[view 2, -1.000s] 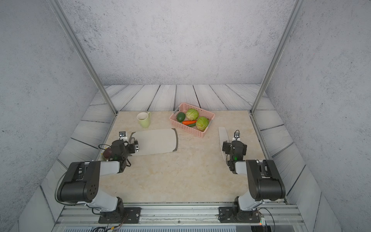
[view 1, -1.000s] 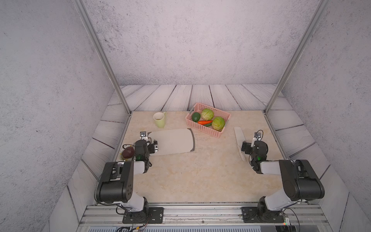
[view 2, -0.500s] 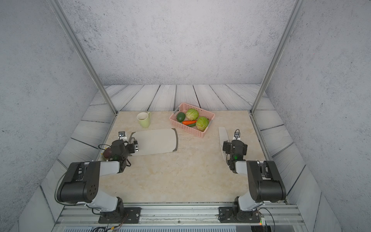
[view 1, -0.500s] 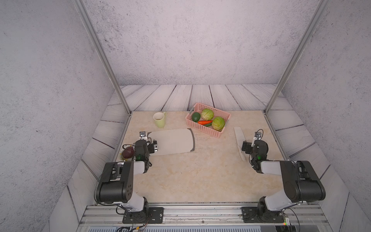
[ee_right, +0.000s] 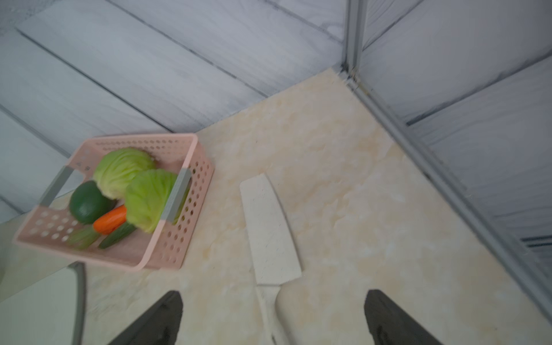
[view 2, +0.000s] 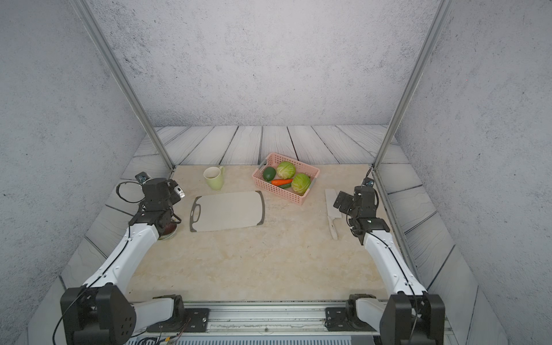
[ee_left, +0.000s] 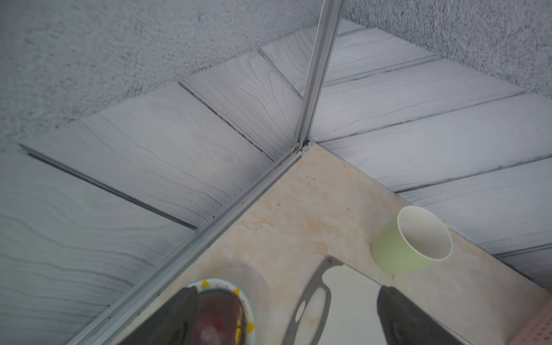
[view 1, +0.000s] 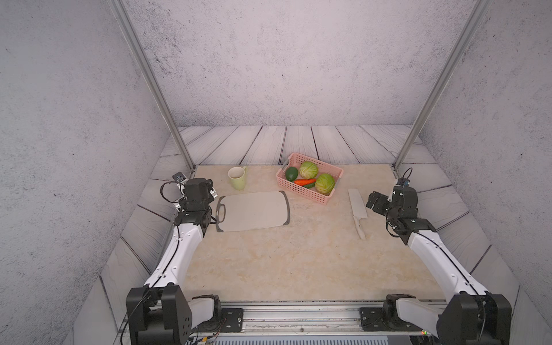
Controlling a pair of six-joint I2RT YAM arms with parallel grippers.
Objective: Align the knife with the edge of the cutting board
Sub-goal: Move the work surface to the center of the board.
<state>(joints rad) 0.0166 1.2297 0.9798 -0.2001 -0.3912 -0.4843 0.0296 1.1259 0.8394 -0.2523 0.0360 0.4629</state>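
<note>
Knife [view 1: 357, 211] hasn't moved toward the cutting board [view 1: 254, 213]; my right pincer [view 1: 373, 204] gapes empty beside it, so I've aligned nothing yet.

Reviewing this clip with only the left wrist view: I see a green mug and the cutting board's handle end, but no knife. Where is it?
Observer: The knife lies flat on the table at the robot's right, well apart from the cutting board.
Operator: Is the right gripper holding it?
Observer: No. The right gripper is open and holds nothing, close by the knife.
</note>
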